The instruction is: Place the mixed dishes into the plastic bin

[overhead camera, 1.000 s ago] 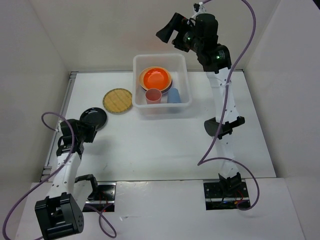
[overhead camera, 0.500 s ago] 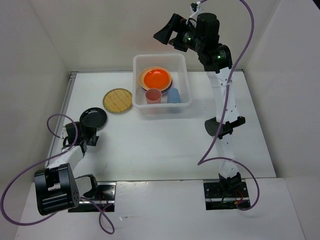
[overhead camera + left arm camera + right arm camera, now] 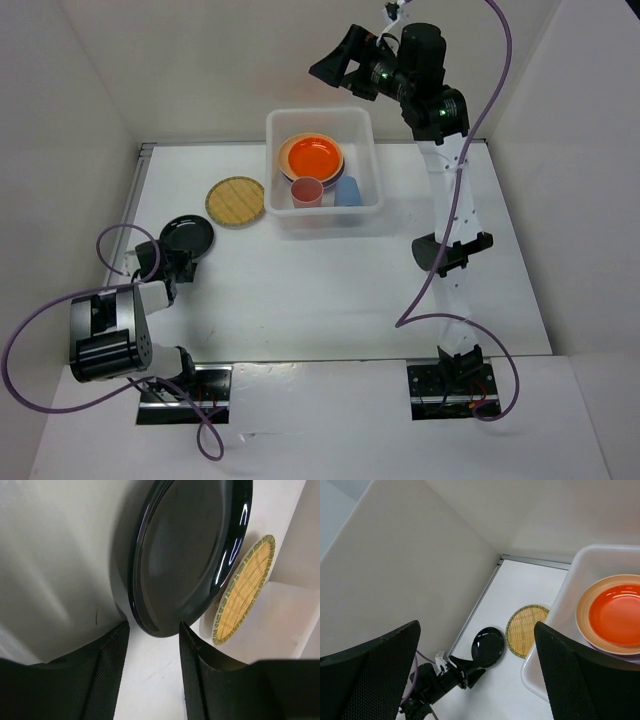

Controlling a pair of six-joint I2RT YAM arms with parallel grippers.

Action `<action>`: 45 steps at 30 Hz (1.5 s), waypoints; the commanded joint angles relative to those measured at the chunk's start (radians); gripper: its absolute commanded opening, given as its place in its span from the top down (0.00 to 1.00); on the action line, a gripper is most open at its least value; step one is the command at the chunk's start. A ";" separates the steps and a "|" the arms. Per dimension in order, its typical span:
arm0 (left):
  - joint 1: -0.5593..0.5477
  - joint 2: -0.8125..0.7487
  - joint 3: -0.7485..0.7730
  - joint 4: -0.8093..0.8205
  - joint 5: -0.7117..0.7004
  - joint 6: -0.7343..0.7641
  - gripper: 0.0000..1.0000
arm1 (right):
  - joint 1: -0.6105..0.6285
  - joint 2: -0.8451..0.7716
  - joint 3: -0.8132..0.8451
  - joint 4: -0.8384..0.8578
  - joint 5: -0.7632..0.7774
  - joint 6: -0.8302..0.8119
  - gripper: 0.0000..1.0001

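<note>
Left gripper: jaws stand open at a moderate gap, nothing clamped. The near rim of the black plate sits in the gap between my two fingers; I cannot tell whether either pad touches it. The plate is round, shallow and glossy black with bright highlights along its raised lip, and it lies flat on the white table near the left wall. Just beyond it lies the woven plate, round, with a tan basket-weave grid and a greenish edge; the two are close, contact unclear. Past that is the plastic bin, a translucent white rectangle with rounded corners and a rolled rim, at the far middle of the table. Inside it an orange plate rests on a tan plate, with a pink cup upright and a blue cup on its side along the near wall. Right gripper: raised above the bin's far edge, well clear of it, fingers spread wide and holding nothing.
</note>
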 commanded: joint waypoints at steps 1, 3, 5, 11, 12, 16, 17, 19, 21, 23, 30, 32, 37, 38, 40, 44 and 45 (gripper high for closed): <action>0.006 0.068 -0.006 0.010 -0.046 -0.023 0.48 | -0.010 -0.046 0.015 0.067 -0.036 -0.002 0.01; 0.006 0.088 -0.006 0.039 -0.055 -0.032 0.51 | -0.010 -0.046 0.015 0.067 -0.036 -0.002 0.01; 0.006 0.109 -0.006 0.063 -0.055 -0.044 0.55 | -0.019 -0.046 0.015 0.067 -0.036 -0.002 0.01; 0.006 0.084 -0.035 0.064 -0.101 -0.095 0.74 | -0.051 -0.046 0.015 0.078 -0.105 0.008 0.01; 0.006 0.071 -0.044 0.064 -0.113 -0.095 0.76 | -0.065 -0.046 0.015 0.078 -0.105 0.017 0.01; 0.006 0.060 -0.044 0.051 -0.123 -0.104 0.91 | -0.083 -0.046 0.015 0.067 -0.105 0.018 0.01; 0.006 0.044 -0.044 0.051 -0.123 -0.092 0.98 | -0.083 -0.046 0.015 0.067 -0.105 0.018 0.01; 0.017 0.007 -0.021 -0.034 -0.114 -0.092 1.00 | -0.083 -0.055 0.015 0.055 -0.105 0.018 0.01; 0.028 -0.088 0.025 -0.161 -0.080 -0.037 1.00 | -0.083 -0.064 0.015 0.041 -0.105 0.008 0.01; 0.040 -0.241 0.052 -0.249 -0.080 -0.017 1.00 | -0.083 -0.064 0.015 0.041 -0.105 0.008 0.01; 0.042 -0.556 0.274 -0.559 -0.124 0.110 1.00 | -0.083 -0.092 0.015 0.041 -0.117 0.018 0.01; 0.031 -0.567 0.328 -0.491 -0.075 0.111 1.00 | -0.083 -0.102 0.015 0.018 -0.108 0.018 0.01; -0.061 -0.368 0.541 -0.349 0.109 0.256 1.00 | -0.092 -0.131 0.015 -0.043 -0.016 -0.001 0.01; -0.104 -0.275 0.627 -0.334 0.127 0.300 1.00 | -0.092 -0.132 0.015 -0.043 -0.004 -0.001 0.01; -0.170 -0.140 0.695 -0.294 0.175 0.311 1.00 | -0.092 -0.154 0.015 -0.069 0.024 -0.012 0.01; -0.285 0.134 0.923 -0.295 0.236 0.376 1.00 | -0.092 -0.199 0.015 -0.089 0.050 -0.021 0.01; -0.305 0.190 0.980 -0.312 0.236 0.411 1.00 | -0.092 -0.208 0.015 -0.089 0.061 -0.021 0.01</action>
